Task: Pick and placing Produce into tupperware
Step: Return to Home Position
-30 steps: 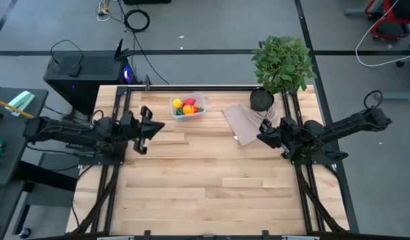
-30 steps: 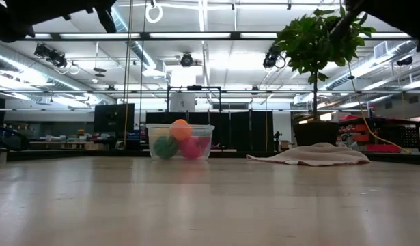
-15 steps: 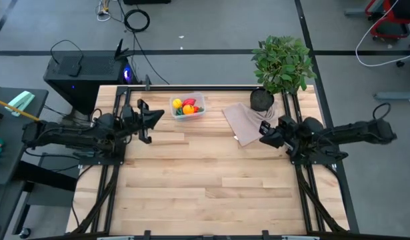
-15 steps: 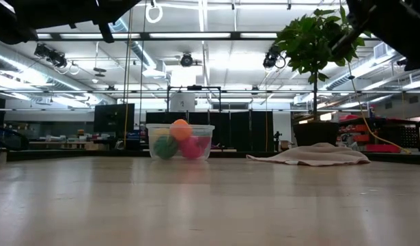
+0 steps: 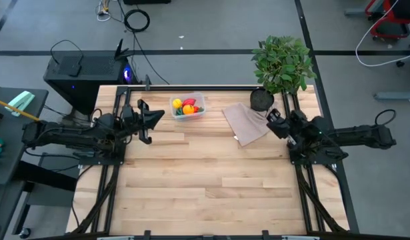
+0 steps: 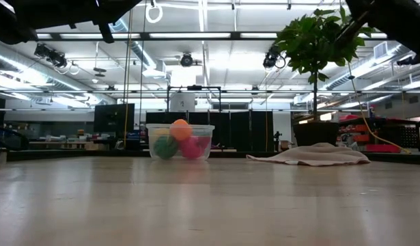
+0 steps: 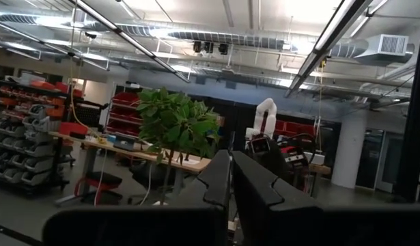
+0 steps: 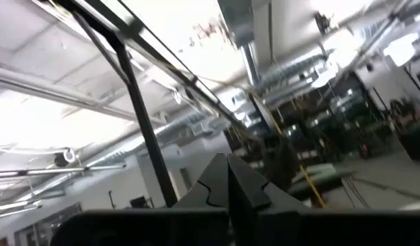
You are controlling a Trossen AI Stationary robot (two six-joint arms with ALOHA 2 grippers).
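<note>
- The left gripper [image 5: 151, 117] has its two fingers [image 7: 216, 183] pressed together. There is no gap between them and they hold nothing.
- The right gripper [image 5: 273, 118] has its fingers [image 8: 213, 186] shut tight too, and they are empty.
- In the view from above, the left gripper sits in the upper left of the table, near the tub but not touching it.
- The right gripper sits in the upper right, just beside the edge of the cloth [image 5: 243, 123] and below the plant [image 5: 281, 60].
- The tub [image 5: 199, 107] stands at the top middle of the table [image 5: 211, 180], between the two grippers.
- The toy fruit [image 5: 187, 108] is inside the tub: yellow, orange, red and green pieces piled together. I see no fruit lying out on the table.
- The toy pieces look light, hard and smooth. The round ones would likely roll, so a grip across the middle seems best.
- The tub looks thin and light. A bump could slide it, so I would hold it by the rim.
- The job looks about done, with both arms pulled back to the sides.
</note>
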